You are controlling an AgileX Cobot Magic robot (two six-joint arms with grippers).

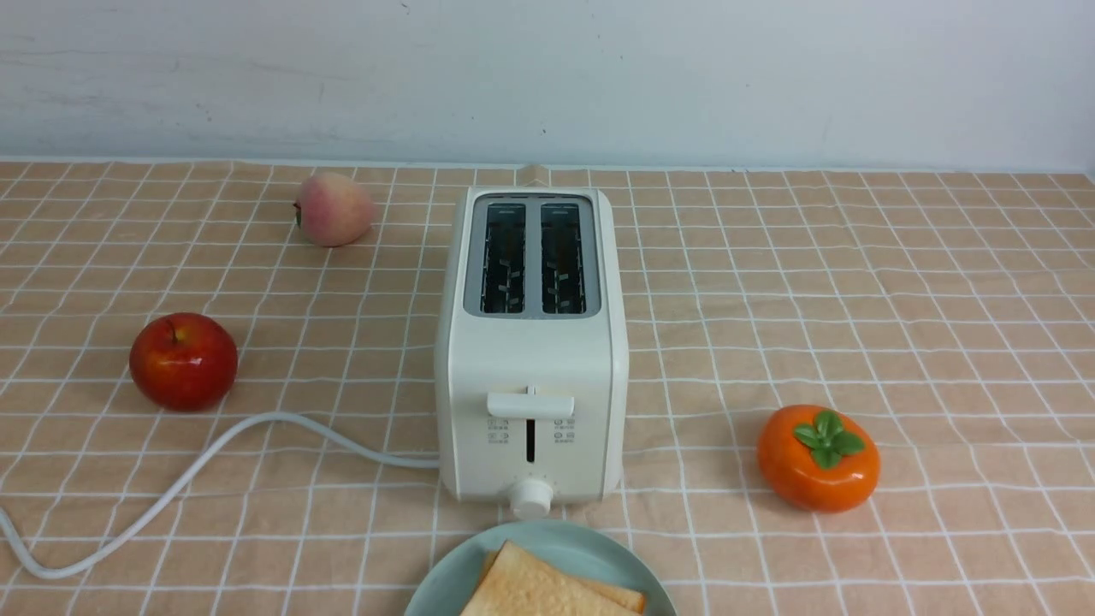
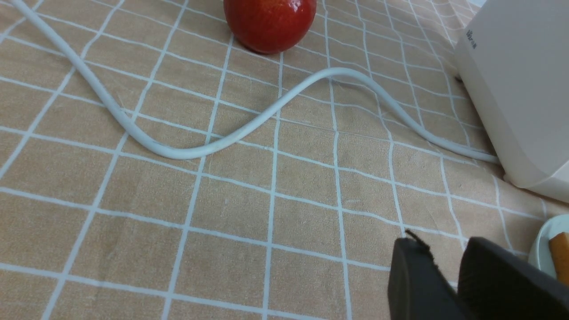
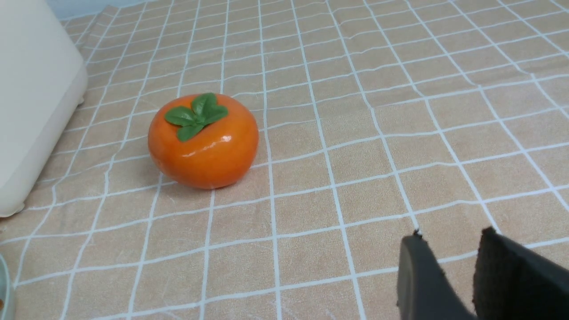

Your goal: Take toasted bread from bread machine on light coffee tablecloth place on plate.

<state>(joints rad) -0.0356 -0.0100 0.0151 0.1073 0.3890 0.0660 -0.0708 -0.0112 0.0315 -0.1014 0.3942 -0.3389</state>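
Slots: both slots of the bread machine [image 1: 530, 342] empty in the front view; only wire guides visible inside.
Toast: toasted bread [image 1: 547, 586] stacked on the plate [image 1: 445, 590], two slices overlapping, upper one skewed over the lower; partly cut off by the frame's lower edge.
Plate position: just in front of the toaster's knob end, on the light coffee tablecloth [image 1: 855, 282]; also glimpsed at the frame edge in the left wrist view, with a sliver of crust showing.
Progress: judged complete or nearly so; nothing left in the machine to lift, both slices on the plate. Remaining, at most: arms clear of the scene.
Lever: front lever high in its slot, consistent with a popped cycle.
Left gripper [image 2: 444, 275]: low over bare cloth near the plate; jaws a narrow gap apart, nothing between them.
Right gripper [image 3: 458, 271]: over bare cloth, well apart from the persimmon [image 3: 203, 140]; jaws slightly parted, holding nothing.
Neither arm visible in the front view.
Bystanders: red apple [image 1: 183, 360] and peach [image 1: 334, 209] to the left of the toaster, persimmon to the right; white cord [image 1: 214, 453] snaking left across the cloth, touching none of the fruit.
Writing, toaster side: small grey mark near the top corner in the left wrist view; too small and oblique to read.
Writing, toaster front: small icon-and-text groups on both sides of the lever slot; not legible.
Other labels: none seen on plate, cloth or fruit.
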